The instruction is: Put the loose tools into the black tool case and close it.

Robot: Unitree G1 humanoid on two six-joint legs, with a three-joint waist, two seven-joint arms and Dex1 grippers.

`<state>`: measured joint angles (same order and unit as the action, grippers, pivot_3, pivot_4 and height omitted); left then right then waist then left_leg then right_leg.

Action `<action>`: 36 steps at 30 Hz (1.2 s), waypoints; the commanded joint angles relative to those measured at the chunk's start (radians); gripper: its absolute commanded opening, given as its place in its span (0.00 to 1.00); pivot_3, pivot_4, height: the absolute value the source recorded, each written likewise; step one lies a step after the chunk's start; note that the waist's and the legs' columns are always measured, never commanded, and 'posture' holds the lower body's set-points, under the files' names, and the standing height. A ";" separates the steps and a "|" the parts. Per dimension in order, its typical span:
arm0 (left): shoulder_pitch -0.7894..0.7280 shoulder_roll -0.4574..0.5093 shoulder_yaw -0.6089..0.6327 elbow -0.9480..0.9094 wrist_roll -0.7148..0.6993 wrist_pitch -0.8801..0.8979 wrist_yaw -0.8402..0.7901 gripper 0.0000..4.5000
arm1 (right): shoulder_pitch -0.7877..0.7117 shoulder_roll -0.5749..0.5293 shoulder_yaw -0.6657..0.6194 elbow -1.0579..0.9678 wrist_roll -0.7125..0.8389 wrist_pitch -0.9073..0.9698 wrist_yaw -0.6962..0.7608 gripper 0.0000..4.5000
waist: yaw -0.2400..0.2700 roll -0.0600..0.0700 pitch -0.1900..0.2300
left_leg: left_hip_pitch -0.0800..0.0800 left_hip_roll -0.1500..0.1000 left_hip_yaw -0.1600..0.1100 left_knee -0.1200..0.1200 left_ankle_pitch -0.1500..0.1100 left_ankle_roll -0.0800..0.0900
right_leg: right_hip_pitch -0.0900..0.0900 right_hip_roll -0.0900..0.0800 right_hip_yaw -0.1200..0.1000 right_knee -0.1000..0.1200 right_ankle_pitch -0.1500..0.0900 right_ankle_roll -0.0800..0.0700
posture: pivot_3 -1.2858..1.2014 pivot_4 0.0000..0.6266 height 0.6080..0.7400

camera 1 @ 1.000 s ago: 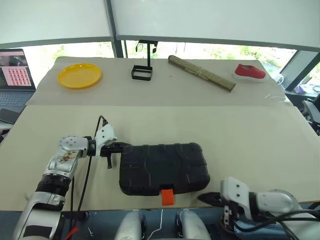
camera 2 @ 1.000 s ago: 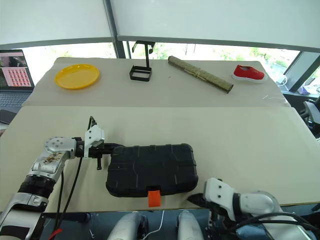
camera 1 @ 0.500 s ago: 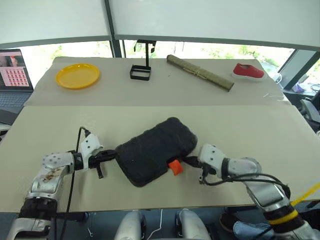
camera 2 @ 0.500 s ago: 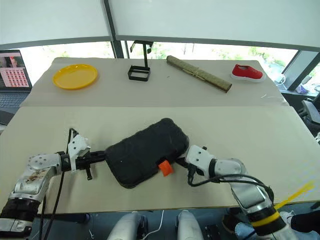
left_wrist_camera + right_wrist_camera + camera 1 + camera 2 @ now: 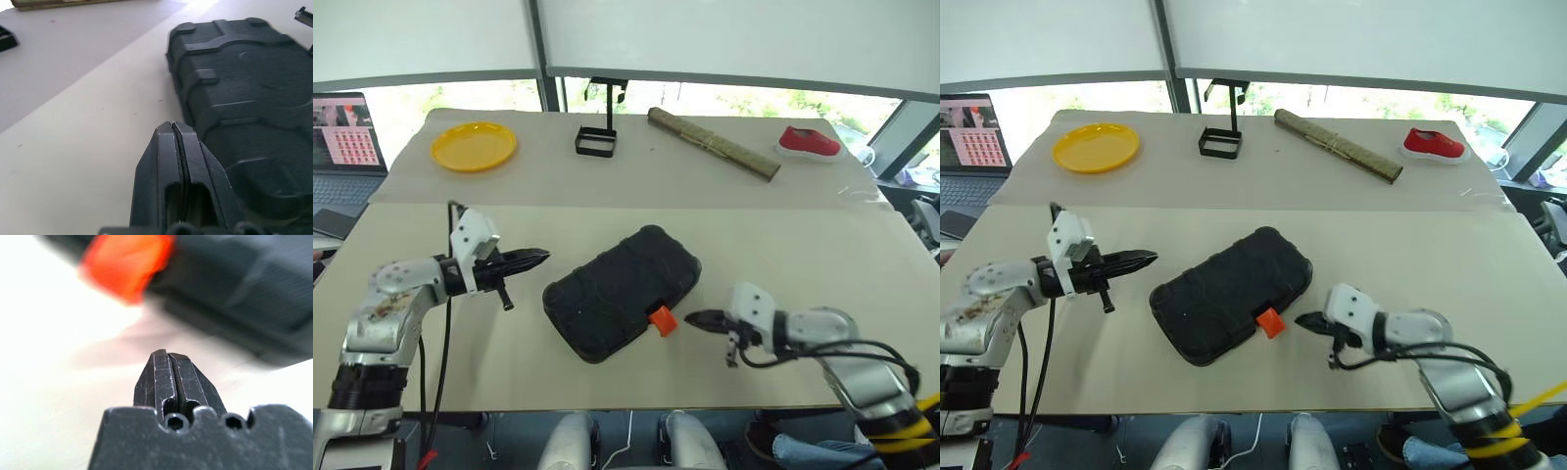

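**Both grippers off the closed case**

The right gripper [image 5: 691, 318], fingers pressed together, has backed away from the orange latch [image 5: 660, 319]. The left gripper [image 5: 540, 257], likewise closed and empty, has lifted clear. The black textured plastic tool case [image 5: 619, 291] lies shut, askew on the bench [image 5: 783, 255]. Far behind sit a yellow plate [image 5: 474, 146], a black wire stand [image 5: 595, 140], a bamboo roll [image 5: 712, 143] and a red shoe [image 5: 809, 143].

This looks like an office or lab room set up for robot trials. A wide tabletop [image 5: 783, 245] covered in plain beige sheeting sits against a row of large windows with white roller blinds [image 5: 724, 44] drawn partway down (greenery shows in the gap below). An open laptop [image 5: 347, 147] stands at the left edge, and unrelated props are spread along the far side: a yellow plate [image 5: 474, 146], a black wire-frame stand [image 5: 595, 140], a rolled mat [image 5: 713, 143] and a red shoe [image 5: 809, 142].
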<state>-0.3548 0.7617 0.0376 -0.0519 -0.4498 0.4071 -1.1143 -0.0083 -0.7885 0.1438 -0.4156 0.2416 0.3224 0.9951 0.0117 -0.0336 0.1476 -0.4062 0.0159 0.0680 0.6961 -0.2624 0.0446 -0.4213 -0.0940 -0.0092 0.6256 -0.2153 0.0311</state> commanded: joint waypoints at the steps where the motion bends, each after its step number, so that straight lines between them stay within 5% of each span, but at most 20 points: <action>1: -0.062 -0.039 -0.064 -0.033 0.013 -0.003 -0.011 0.01 | 0.013 -0.011 -0.020 -0.117 0.053 0.081 -0.011 0.00 | 0.000 0.000 0.000 | 0.000 0.000 0.000 0.001 0.000 0.000 | 0.000 0.000 0.000 0.000 0.000 0.000 | 0.52 0.24 1.00; 10: -0.126 -0.130 -0.189 0.045 0.100 -0.079 -0.039 0.01 | -0.051 0.021 0.049 -0.132 0.019 0.134 -0.051 0.00 | -0.003 0.000 0.000 | 0.000 0.000 0.000 0.001 0.000 0.000 | -0.001 0.002 0.001 0.001 0.000 0.000 | 0.52 0.24 1.00; 36: -0.113 -0.163 -0.212 0.091 0.157 -0.126 -0.040 0.01 | -0.237 0.098 0.150 -0.062 -0.015 0.175 -0.037 0.00 | -0.011 0.000 0.000 | 0.002 0.000 0.000 0.001 0.000 0.000 | 0.000 0.002 0.002 0.002 0.000 -0.001 | 0.52 0.24 1.00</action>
<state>-0.4748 0.6027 -0.1567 0.0181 -0.3132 0.2835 -1.1547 -0.2176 -0.7020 0.3020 -0.4569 0.2181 0.4979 0.9606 0.0009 -0.0335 0.1474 -0.4045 0.0164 0.0678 0.6973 -0.2620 0.0442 -0.4215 -0.0916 -0.0075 0.6277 -0.2155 0.0304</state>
